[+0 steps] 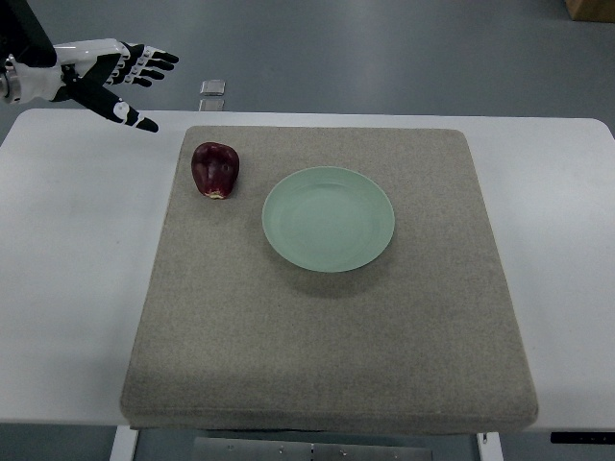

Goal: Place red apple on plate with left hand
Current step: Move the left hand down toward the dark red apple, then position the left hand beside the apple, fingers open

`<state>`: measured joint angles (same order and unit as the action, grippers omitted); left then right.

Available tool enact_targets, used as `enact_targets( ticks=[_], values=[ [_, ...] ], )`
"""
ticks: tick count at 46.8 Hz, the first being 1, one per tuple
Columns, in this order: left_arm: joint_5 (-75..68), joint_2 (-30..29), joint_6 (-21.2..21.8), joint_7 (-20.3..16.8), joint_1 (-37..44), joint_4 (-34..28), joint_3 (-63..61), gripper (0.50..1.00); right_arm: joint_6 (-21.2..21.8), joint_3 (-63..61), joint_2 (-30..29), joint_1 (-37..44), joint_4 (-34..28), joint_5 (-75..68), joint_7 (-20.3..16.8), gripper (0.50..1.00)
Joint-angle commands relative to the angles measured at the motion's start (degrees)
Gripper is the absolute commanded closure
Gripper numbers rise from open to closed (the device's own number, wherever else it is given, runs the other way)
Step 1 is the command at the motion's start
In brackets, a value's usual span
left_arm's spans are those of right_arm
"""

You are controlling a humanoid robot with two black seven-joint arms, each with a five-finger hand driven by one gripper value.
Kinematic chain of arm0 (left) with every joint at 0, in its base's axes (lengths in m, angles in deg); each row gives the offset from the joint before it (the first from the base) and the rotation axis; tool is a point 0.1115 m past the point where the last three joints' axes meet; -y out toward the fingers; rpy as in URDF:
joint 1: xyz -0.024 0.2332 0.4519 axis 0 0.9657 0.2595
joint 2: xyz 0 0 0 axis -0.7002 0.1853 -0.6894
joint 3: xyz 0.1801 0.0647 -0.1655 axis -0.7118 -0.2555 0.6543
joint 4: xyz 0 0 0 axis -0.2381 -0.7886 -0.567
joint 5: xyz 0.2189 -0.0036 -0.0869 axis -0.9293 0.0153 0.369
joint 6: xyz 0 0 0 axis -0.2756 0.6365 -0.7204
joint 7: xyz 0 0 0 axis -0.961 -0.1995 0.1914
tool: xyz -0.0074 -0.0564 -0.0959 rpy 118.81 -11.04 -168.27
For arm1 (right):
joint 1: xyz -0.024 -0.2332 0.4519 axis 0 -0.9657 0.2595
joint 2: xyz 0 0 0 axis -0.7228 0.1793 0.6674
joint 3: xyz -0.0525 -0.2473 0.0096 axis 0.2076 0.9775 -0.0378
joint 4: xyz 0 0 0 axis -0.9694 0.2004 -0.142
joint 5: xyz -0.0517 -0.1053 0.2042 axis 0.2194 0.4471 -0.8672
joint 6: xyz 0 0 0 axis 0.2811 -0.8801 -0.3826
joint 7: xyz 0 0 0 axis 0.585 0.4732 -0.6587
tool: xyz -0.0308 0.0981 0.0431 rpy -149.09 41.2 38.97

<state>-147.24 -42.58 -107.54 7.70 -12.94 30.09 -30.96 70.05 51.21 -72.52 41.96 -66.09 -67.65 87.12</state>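
A dark red apple (pixel 215 169) lies on its side on the grey mat (pixel 327 317), near the mat's far left corner. Just to its right sits a pale green plate (pixel 329 218), with nothing on it. My left hand (pixel 135 82) hovers at the upper left, over the table's far edge, up and to the left of the apple and well apart from it. Its fingers (pixel 154 58) are spread and hold nothing, thumb pointing toward the mat. The right arm does not show.
The mat lies on a white table (pixel 77 269). A small clear object (pixel 212 94) rests on the floor beyond the table's far edge. A brown box corner (pixel 591 8) shows at the top right.
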Motion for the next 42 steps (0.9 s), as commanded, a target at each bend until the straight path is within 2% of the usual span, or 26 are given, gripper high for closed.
enact_targets(
  ticks=[1,7,13,26,42],
  values=[
    [-3.56,-1.52,4.65,-1.76,3.38,4.57,-0.10,0.508,0.01,0.00,0.00,0.00,0.00,0.00,-0.01,0.570],
    [-11.20,-1.61,13.61,-2.29,8.12,8.79,-0.19,0.508,0.01,0.00,0.00,0.00,0.00,0.00,-0.01,0.572],
    [-17.80,-1.34,19.25,-2.29,11.73,11.08,-0.10,0.508,0.01,0.00,0.00,0.00,0.00,0.00,-0.01,0.572],
    [-18.86,-1.78,19.69,-2.29,11.91,10.12,-0.10,0.506,0.01,0.00,0.00,0.00,0.00,0.00,-0.01,0.570],
    [-18.86,0.68,19.52,-2.29,11.12,10.03,-0.98,0.508,0.01,0.00,0.00,0.00,0.00,0.00,-0.01,0.572]
  ],
)
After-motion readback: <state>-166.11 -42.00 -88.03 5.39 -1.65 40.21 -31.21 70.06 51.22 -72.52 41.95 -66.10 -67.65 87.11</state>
